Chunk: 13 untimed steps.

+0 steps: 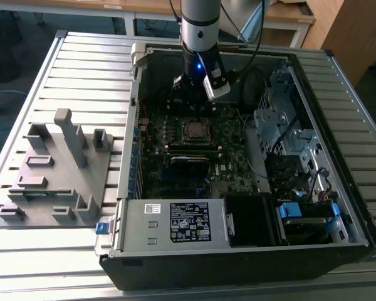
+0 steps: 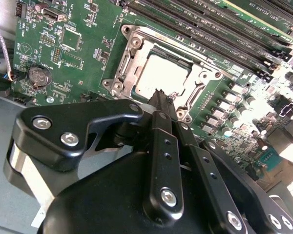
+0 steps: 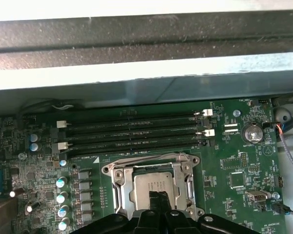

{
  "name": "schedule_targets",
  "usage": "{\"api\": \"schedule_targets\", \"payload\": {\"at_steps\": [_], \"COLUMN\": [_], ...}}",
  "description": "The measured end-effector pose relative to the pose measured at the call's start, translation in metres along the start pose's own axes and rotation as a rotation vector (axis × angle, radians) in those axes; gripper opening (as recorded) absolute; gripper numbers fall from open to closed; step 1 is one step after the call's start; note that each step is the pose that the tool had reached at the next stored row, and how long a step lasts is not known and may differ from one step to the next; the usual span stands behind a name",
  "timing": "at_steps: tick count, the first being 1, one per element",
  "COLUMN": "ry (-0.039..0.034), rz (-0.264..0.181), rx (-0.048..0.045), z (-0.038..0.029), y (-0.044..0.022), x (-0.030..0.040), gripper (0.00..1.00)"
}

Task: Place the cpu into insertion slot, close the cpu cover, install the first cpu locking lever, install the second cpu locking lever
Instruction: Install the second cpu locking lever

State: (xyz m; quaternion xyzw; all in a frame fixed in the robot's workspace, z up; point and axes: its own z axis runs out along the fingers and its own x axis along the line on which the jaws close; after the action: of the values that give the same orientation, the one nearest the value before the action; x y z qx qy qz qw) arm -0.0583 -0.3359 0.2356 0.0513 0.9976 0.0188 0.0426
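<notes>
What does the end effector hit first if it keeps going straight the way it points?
Probably the cpu seated in the insertion slot: the end effector tips point at its near edge. How far above they hang is unclear.

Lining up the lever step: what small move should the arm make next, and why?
Probably ease the end effector straight down a little: its shut tips hang over the silvery metal cpu cover, which already lies flat around the grey square cpu.

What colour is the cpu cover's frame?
Silvery metal; the cpu cover shows best in the second wrist view.
</notes>
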Motion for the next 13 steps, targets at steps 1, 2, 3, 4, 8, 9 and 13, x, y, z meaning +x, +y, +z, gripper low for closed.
{"api": "schedule_targets", "payload": {"at_steps": [1, 2, 3, 4, 8, 9, 13], "ry": [0.0000, -0.0001, -0.0001, -0.0001, -0.0002, -0.0003, -0.0002], "rz": [0.000, 0.000, 0.000, 0.000, 0.000, 0.000, 0.000], "rx": [0.0000, -0.0004, -0.0002, -0.0003, -0.0005, -0.0005, -0.0004], "z": [-0.0004, -0.0007, -0.0012, -0.0018, -0.0037, -0.0037, -0.0039], "y": [0.0000, 0.0001, 0.0001, 0.0001, 0.0002, 0.0002, 0.0002], "x": [0.0000, -0.0001, -0.0001, -0.0001, -0.0003, -0.0003, -0.0003], "gripper": [0.10, 0.10, 0.10, 0.10, 0.10, 0.10, 0.10]}}
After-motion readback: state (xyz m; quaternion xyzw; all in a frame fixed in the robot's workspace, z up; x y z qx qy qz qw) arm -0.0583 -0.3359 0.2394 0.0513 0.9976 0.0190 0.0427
